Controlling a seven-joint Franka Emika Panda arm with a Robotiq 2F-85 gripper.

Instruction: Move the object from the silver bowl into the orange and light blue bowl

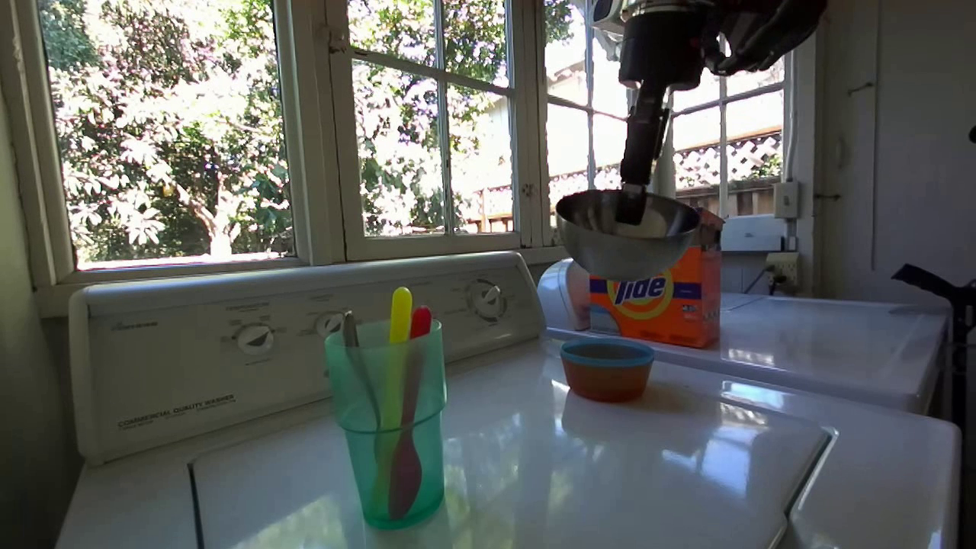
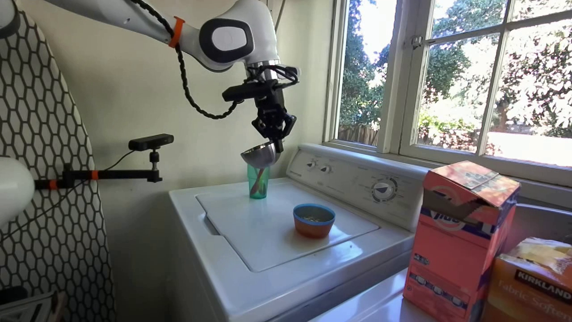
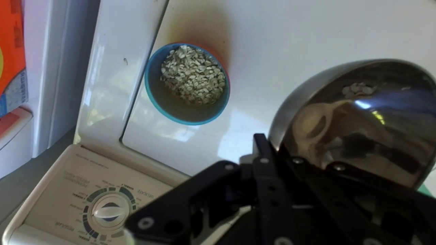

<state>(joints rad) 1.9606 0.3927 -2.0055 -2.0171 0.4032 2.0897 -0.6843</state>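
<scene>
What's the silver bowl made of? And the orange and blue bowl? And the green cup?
Silver bowl: seems polished metal; its inside mirrors things. Orange and blue bowl: smooth, evenly colored, probably plastic. Green cup: likely plastic, see-through; utensils show inside. Could be glass.

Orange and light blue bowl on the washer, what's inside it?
In the wrist view, the orange and light blue bowl holds pale flakes, probably rolled oats, and isn't full to the brim. Whatever lies under the flakes is covered and can't be seen.
</scene>
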